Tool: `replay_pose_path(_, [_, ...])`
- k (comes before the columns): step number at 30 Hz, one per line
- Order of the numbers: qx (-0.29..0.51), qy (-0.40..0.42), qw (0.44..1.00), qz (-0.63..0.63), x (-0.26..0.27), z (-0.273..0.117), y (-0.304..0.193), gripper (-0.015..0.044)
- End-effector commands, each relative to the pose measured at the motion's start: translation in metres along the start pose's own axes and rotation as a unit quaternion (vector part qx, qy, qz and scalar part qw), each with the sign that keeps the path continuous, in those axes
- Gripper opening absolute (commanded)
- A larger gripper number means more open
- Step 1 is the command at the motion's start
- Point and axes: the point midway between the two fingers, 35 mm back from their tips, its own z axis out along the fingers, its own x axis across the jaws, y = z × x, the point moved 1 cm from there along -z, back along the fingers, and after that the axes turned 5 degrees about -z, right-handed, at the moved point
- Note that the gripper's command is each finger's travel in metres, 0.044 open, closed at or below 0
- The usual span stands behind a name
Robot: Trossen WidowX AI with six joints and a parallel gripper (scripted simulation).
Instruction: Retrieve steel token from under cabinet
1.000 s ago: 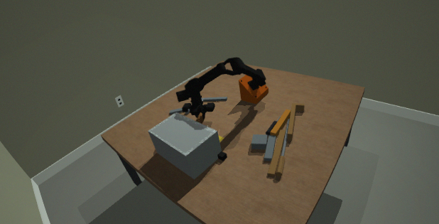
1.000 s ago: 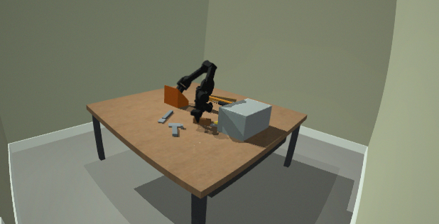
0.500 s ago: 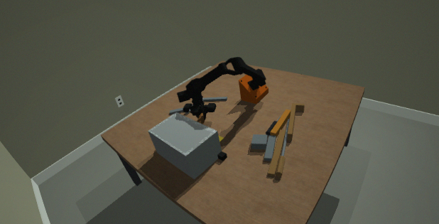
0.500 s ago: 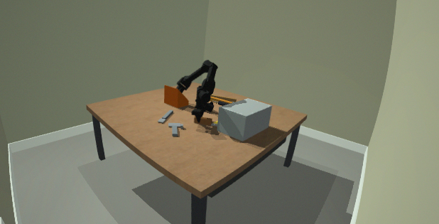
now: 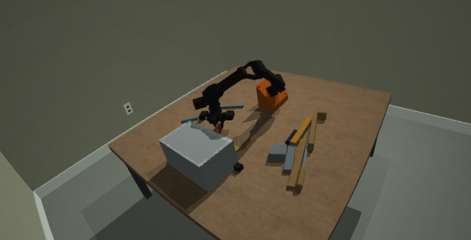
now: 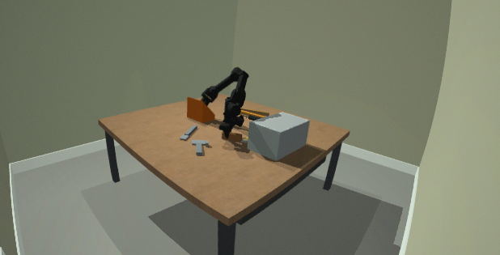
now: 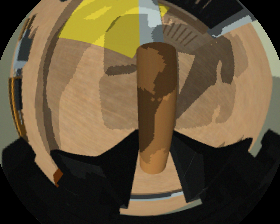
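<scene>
In front of the grey box-shaped cabinet (image 5: 200, 150) (image 6: 279, 135), with its smooth flat faces, the black jaws (image 5: 217, 125) (image 6: 227, 134) pinch a rounded brown wooden handle (image 5: 218, 128) (image 6: 232, 136) (image 7: 157, 107). A flat grey metallic piece extends from its far end, over the edge of a bright yellow patch (image 5: 236, 148) (image 6: 245, 139) (image 7: 98, 27) on the wood-grained tabletop (image 5: 244, 196) (image 6: 170, 151) (image 7: 81, 110). Near the cabinet's corner sits a small black block (image 5: 238, 167). Where the steel token lies, I cannot tell.
</scene>
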Motion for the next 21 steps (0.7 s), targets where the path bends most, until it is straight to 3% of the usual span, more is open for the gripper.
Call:
replay_pose_path(1, [-0.002,0.004,1.000,0.000,0.006,0.001,0.001,0.0000])
replay_pose_path(21, [-0.002,0.004,1.000,0.001,0.028,0.001,0.003,0.0000])
